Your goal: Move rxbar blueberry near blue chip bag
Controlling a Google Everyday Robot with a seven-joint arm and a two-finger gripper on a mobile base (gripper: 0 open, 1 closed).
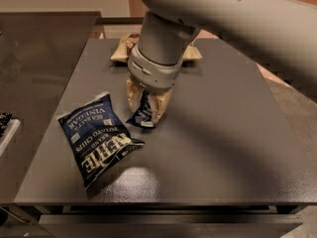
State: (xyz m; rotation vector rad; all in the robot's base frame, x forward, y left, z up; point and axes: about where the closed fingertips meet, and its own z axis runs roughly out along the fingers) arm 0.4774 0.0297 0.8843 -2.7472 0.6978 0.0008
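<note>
The blue chip bag (95, 135), a puffy dark blue Kettle bag with white lettering, lies flat on the dark table (218, 133) at the front left. My gripper (146, 105) hangs from the big grey arm just right of the bag's top corner. Its tan fingers (161, 103) are opening around the rxbar blueberry (143, 113), a small dark navy wrapper with a white label at its lower end. The bar is tilted, its lower end at or just above the table, close to the bag's right edge.
A tan-and-brown snack bag (123, 51) lies at the table's back edge, mostly hidden behind the arm. A second darker counter (34, 58) adjoins on the left, with a white-edged object (6, 128) at the far left.
</note>
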